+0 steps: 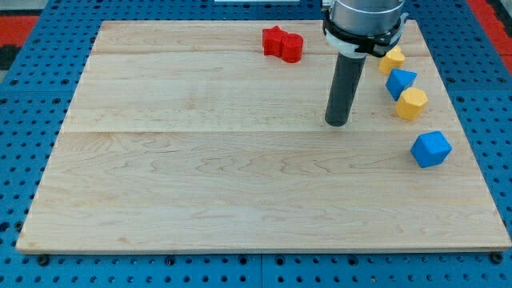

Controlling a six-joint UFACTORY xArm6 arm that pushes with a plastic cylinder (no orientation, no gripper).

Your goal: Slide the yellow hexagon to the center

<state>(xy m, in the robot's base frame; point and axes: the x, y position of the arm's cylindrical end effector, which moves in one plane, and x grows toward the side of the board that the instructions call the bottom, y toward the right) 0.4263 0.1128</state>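
Note:
The yellow hexagon (412, 104) lies near the board's right edge, in a line of blocks. My tip (337, 122) rests on the wooden board (240, 176), right of the middle, about a hand's width to the left of the yellow hexagon and apart from it. A blue block (399, 82) sits just above the hexagon, touching it or nearly so. Another yellow block (392, 59) sits above that, partly hidden by the arm.
A blue cube (431, 149) lies below the hexagon near the right edge. Two red blocks touch at the view's top: a star-like one (274, 41) and a round one (291, 49). A blue pegboard table (24, 120) surrounds the board.

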